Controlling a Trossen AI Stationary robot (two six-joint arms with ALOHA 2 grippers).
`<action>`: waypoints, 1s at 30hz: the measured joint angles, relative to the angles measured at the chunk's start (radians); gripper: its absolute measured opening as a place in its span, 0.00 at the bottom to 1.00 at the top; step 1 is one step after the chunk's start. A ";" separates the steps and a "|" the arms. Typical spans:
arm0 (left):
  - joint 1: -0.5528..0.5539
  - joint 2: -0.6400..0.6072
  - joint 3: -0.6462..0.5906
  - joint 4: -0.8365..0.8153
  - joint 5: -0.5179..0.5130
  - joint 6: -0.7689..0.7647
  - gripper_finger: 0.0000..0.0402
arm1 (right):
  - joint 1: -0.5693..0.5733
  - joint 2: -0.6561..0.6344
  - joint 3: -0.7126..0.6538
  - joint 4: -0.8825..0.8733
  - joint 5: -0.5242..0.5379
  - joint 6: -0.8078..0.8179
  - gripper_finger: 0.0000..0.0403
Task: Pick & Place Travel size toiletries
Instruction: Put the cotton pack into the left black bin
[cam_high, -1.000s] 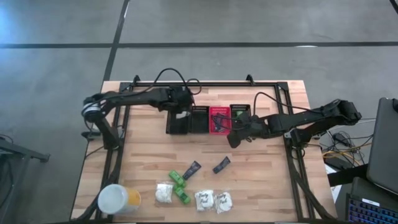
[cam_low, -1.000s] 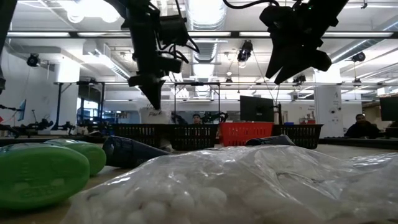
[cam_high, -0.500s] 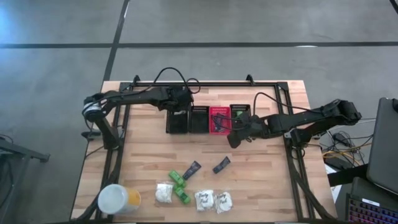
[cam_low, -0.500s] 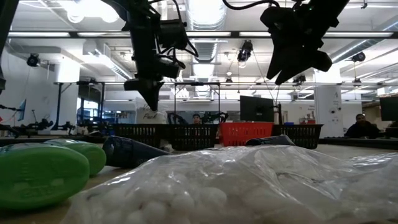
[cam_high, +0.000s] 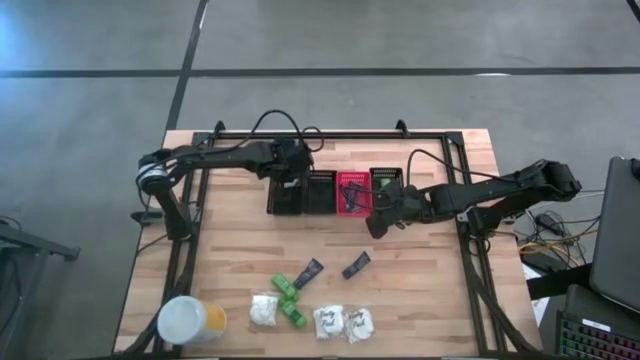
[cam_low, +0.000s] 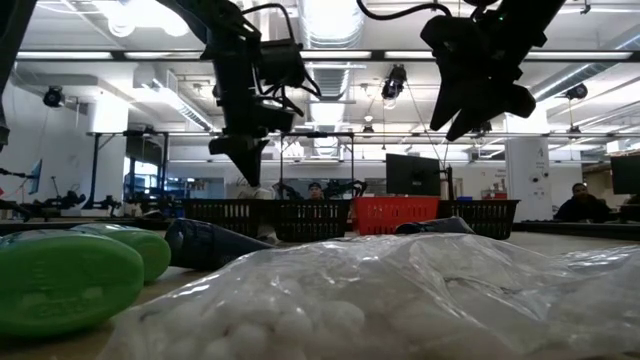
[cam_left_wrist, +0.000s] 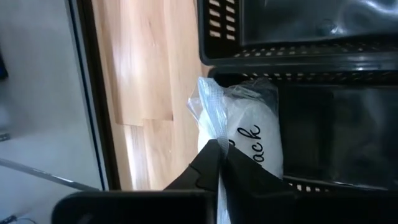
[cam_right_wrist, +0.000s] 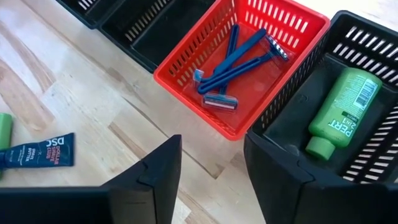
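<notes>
- Black mesh baskets (three of them, plus one red basket (cam_high: 351, 192)) sit in a row at the far side of your table (cam_high: 230, 250); sorting looks partly done.
- Your left end effector (cam_left_wrist: 217, 163) is pinched tight on a white packet (cam_left_wrist: 249, 140) with dark print, holding it over the leftmost black basket (cam_high: 284, 197), so I judge this drop is about to finish.
- Your right end effector (cam_right_wrist: 211, 163) hangs with fingers partly open and empty, just in front of the red basket and the rightmost black basket (cam_right_wrist: 348, 124).
- Already sorted: three blue razors (cam_right_wrist: 233, 62) in the red basket, one green bottle (cam_right_wrist: 343, 111) in the rightmost black one.
- Left on the table, near the front: three white packets (cam_high: 264, 310), two dark tubes (cam_high: 309, 270) and what looks like two or three green bottles (cam_high: 290, 300) (they lie bunched together).
</notes>
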 joint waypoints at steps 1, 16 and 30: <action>0.000 0.000 -0.008 0.002 0.000 -0.001 0.07 | 0.000 0.000 -0.001 0.000 0.000 0.000 0.43; -0.006 -0.054 0.000 0.009 -0.037 -0.044 0.49 | 0.000 0.000 -0.017 0.001 -0.004 0.000 0.38; -0.148 -0.311 -0.064 -0.098 0.519 -0.457 0.53 | 0.000 0.000 -0.017 0.003 -0.033 0.000 0.39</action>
